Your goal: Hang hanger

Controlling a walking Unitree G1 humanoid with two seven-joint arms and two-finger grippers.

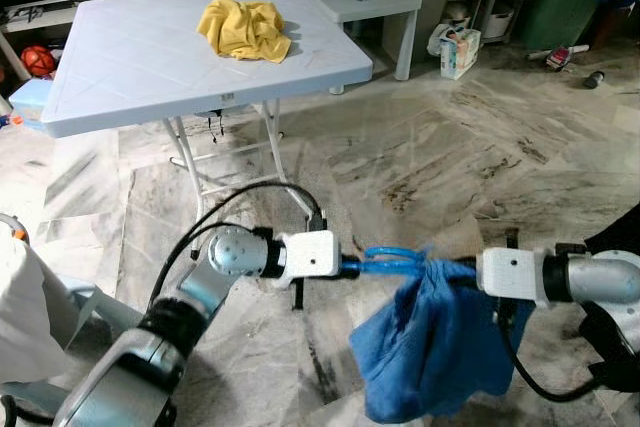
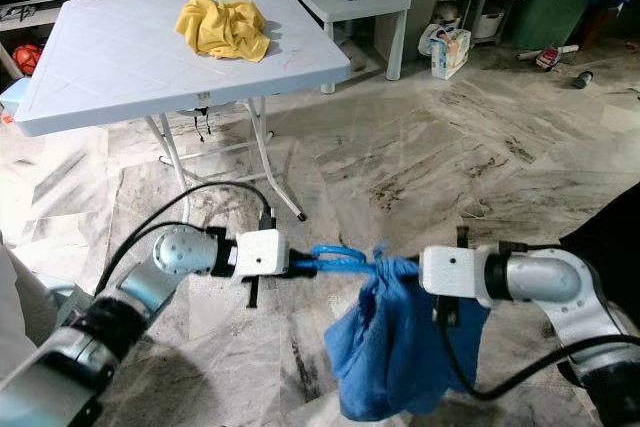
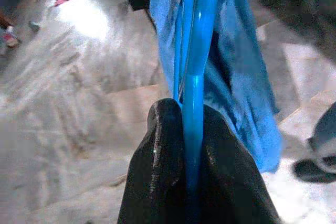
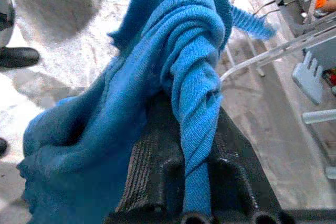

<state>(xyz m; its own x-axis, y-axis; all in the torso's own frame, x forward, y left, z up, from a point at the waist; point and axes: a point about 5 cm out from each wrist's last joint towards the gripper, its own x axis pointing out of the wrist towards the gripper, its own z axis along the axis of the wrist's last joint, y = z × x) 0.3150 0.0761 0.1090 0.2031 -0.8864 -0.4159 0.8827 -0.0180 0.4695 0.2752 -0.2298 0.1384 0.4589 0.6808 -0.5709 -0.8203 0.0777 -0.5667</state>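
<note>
Holding: I've L gripper (image 3: 193, 129) clamped on blue hanger (image 1: 385, 259)
R gripper (image 4: 197, 145): pinching blue garment (image 1: 430, 347)
Axis: hanger lies level between grippers

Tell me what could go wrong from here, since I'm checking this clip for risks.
1. The blue knitted garment hangs bunched at one end of the blue plastic hanger, so it may slide off.
2. The right gripper pinches only a twisted fold of knit, a hold that could slip.
3. The left gripper clamps just the hanger's thin bar, which might twist under the lopsided load.

Hanger (image 1: 392, 259) end under blue cloth (image 1: 430, 347)
</note>
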